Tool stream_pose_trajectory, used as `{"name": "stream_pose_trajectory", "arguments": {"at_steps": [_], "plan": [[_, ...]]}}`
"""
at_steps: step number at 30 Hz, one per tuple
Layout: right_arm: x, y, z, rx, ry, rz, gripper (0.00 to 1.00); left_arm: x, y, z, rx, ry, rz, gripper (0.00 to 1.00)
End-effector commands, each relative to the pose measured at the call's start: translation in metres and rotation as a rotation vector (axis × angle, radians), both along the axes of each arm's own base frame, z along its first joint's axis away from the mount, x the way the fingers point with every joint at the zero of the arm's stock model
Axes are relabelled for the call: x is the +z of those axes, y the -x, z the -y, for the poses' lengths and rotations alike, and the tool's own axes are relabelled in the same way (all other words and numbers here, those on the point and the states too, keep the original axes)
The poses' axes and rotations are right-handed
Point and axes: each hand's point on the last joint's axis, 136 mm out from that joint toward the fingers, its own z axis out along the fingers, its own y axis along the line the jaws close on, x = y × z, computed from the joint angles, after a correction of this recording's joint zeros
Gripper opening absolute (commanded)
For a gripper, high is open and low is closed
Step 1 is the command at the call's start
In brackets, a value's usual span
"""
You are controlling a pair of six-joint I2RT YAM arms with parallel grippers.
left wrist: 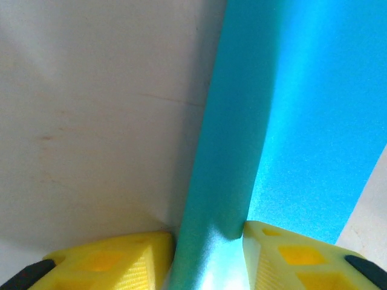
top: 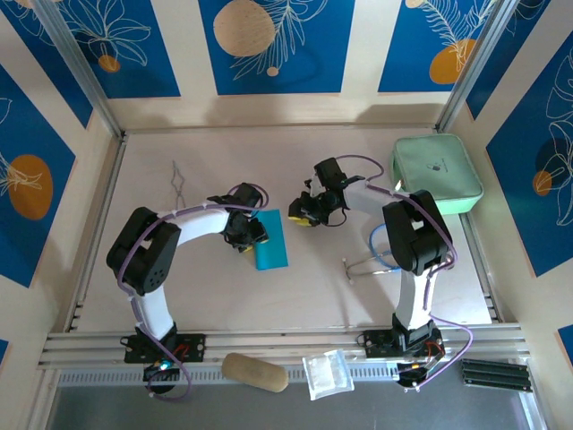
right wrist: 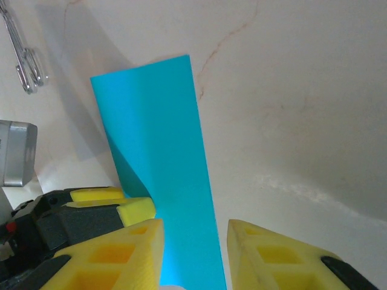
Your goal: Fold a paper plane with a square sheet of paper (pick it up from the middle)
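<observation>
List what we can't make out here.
- Left wrist view: whether the left gripper pinches the square sheet of paper; frame bottom cuts the contact.
- Top view: the sheet's left edge, under that gripper.
- Right wrist view: whether the right gripper touches the sheet; same cutoff.

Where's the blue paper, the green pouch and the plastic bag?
blue paper (top: pixel 271 240), top view, middle of the sheet.
mint-green pouch (top: pixel 436 175), top view, centre of its top.
clear plastic bag (top: pixel 324 374), top view, its middle.

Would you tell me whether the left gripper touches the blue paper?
Touching: the left wrist view shows the paper between both jaws of the left gripper.
</observation>
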Motion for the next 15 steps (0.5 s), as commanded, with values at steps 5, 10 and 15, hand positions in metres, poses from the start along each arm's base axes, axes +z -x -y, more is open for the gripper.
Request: {"name": "stream_pose_trajectory", "arguments": {"at_steps": [5, 10, 15], "plan": [[0.0014, 0.0051, -0.0093, 0.051, -0.036, -0.003, 0.32, -0.0614, 0.046, -0.0269, -0.012, -0.145, -0.191, 0.43], [-0.0006, 0.007, -0.0119, 0.059, -0.036, -0.009, 0.3, -0.0642, 0.0476, -0.0277, 0.013, -0.144, -0.198, 0.41], [-0.0017, 0.0071, -0.0132, 0.062, -0.036, -0.013, 0.3, -0.0644, 0.0467, -0.026, 0.006, -0.137, -0.195, 0.4]]}}
